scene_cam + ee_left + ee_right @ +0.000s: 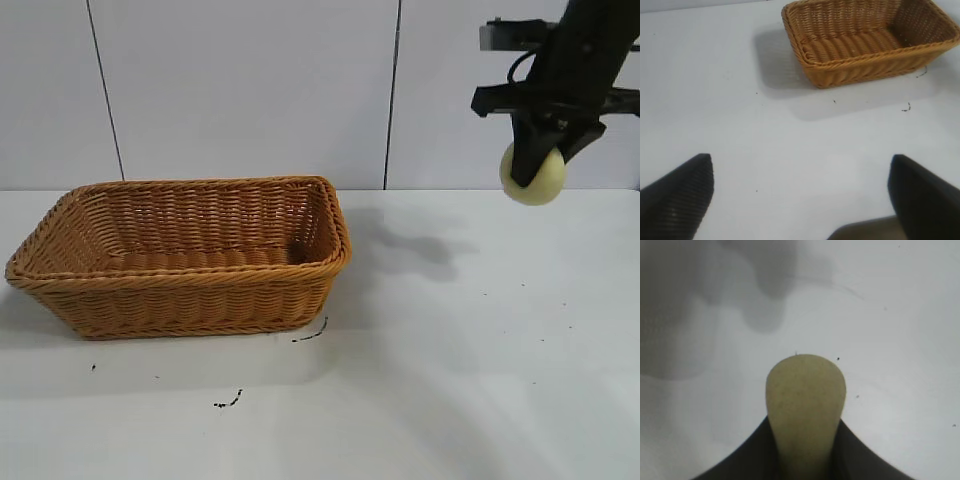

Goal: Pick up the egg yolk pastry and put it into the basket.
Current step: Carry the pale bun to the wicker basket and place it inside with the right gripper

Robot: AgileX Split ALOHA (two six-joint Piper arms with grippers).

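1 basket point(180, 262), 1 egg yolk pastry point(535, 178), seemingly 2 claws: right claw point(545, 150), left claw point(800, 192).

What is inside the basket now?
Nothing shows inside the basket: only its woven floor. Its near wall hides a strip of floor. The pastry is in the right claw, high above the table.

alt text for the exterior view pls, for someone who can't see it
The right gripper holds the egg yolk pastry in the air at upper right, clear of the white table. The wicker basket sits on the table at left, with nothing visible inside.
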